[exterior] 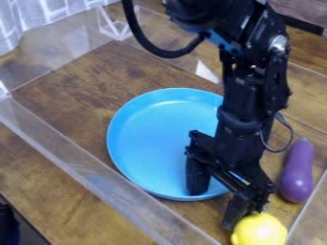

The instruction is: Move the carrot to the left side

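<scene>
The spread end effector (230, 189) hangs over the blue plate (147, 144); no carrot is identifiable.

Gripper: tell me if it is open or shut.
Open. The gripper points down with its two dark fingers apart, one over the blue plate, the other beside the lemon; the plate's near rim runs between them.

You have open wooden tabletop (90, 96) along the left and far side, inside the clear plastic walls (76, 163) that fence the front and left edges. The blue plate (153, 144) fills the middle, low and flat, so you can pass over it. On the right it gets tight: the open gripper (230, 189) stands at the plate's near-right rim, with the yellow lemon (259, 231) just beside its front finger and the purple eggplant (297, 170) near the right wall.
</scene>
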Controlling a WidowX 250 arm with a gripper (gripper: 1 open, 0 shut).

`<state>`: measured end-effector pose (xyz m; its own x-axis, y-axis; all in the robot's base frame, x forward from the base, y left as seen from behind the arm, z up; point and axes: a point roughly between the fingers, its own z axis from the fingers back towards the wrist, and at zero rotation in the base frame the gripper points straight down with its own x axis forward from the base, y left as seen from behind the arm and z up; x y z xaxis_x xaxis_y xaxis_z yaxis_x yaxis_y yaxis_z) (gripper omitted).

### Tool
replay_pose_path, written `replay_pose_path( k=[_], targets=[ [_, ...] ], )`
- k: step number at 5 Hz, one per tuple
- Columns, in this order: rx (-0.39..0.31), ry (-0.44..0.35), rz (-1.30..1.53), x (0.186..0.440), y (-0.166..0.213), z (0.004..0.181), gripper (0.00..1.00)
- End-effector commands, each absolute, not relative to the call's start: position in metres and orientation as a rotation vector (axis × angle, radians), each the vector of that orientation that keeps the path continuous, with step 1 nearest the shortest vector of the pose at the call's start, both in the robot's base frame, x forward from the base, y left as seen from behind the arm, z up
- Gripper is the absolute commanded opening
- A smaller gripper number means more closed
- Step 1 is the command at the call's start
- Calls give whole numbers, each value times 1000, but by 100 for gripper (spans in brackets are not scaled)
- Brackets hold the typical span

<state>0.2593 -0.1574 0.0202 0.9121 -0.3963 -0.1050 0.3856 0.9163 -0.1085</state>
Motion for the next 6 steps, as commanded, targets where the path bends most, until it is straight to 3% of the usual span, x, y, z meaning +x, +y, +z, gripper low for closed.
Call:
replay_pose_path(
  k=[1, 4, 5, 6],
  targets=[
    [-87, 120, -530, 241, -178, 21, 100],
    [-78, 143, -713, 242, -186, 17, 100],
    [-80, 144, -715, 240, -184, 15, 0],
    [-81, 144, -719, 241, -181, 15, 0]
  ],
)
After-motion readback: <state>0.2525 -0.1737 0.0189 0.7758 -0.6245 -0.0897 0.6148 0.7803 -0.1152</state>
